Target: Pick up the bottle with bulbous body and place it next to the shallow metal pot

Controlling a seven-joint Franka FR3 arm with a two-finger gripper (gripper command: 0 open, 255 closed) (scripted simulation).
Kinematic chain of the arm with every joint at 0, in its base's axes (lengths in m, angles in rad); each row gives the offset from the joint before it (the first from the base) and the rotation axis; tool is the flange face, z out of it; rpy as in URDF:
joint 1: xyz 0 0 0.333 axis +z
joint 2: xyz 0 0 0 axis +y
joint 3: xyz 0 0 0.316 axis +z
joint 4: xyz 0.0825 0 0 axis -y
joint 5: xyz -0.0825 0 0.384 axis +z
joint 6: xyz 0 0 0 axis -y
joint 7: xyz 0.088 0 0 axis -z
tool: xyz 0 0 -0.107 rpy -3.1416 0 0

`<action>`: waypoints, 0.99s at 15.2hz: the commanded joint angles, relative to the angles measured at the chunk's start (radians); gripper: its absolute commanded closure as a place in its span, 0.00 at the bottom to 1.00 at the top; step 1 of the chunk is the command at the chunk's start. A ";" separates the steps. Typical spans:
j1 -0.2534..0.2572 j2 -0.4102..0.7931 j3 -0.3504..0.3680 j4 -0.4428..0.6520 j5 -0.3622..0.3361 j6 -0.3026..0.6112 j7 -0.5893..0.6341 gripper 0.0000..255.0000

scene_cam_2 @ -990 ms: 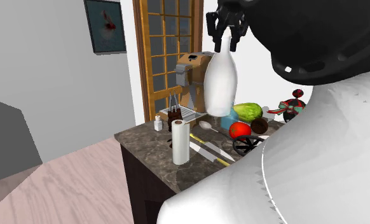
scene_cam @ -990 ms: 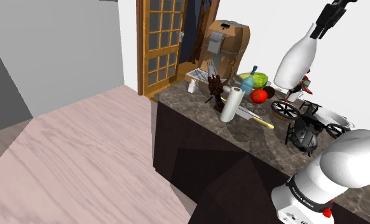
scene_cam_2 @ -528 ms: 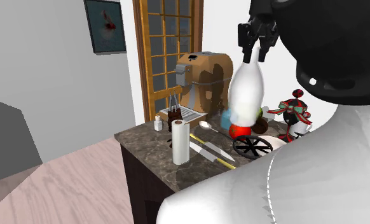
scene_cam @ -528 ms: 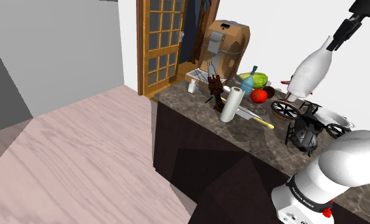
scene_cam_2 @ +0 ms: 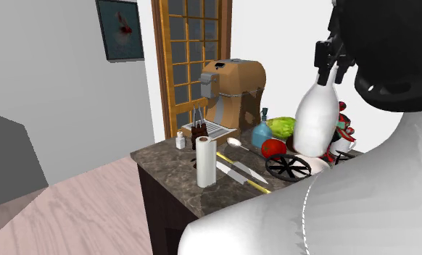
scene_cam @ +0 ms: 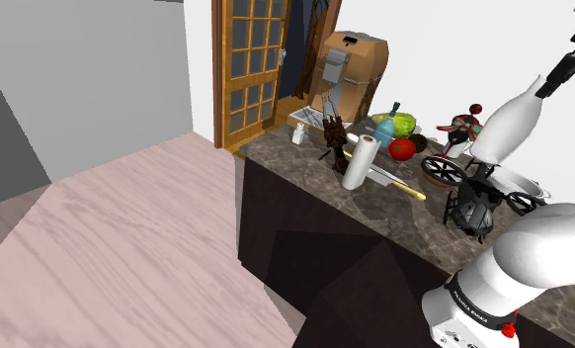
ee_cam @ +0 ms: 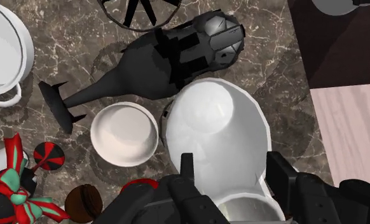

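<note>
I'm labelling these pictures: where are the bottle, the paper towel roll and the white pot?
bottle [scene_cam_2: 316,123], second exterior view, on its wide body.
paper towel roll [scene_cam: 358,163], shoulder view, middle of its side.
white pot [ee_cam: 26,57], wrist view, on its rim.

We find the white bulbous bottle [scene_cam: 503,127] hanging neck-up above the bench [scene_cam: 394,213], its narrow neck clamped in the hand [scene_cam_2: 327,69]; the shallow pale pot [scene_cam: 521,182] stands upright on the bench, apart from it
</note>
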 commanded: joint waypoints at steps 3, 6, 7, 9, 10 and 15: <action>-0.005 0.010 -0.094 0.004 -0.039 0.033 -0.090 1.00; 0.001 0.029 -0.174 0.023 -0.063 0.058 -0.161 1.00; 0.005 0.038 -0.203 0.031 -0.069 0.067 -0.185 1.00; 0.016 0.057 -0.264 0.051 -0.079 0.085 -0.234 1.00; 0.024 0.069 -0.296 0.063 -0.083 0.094 -0.259 1.00; 0.096 0.137 -0.487 0.138 -0.087 0.141 -0.386 1.00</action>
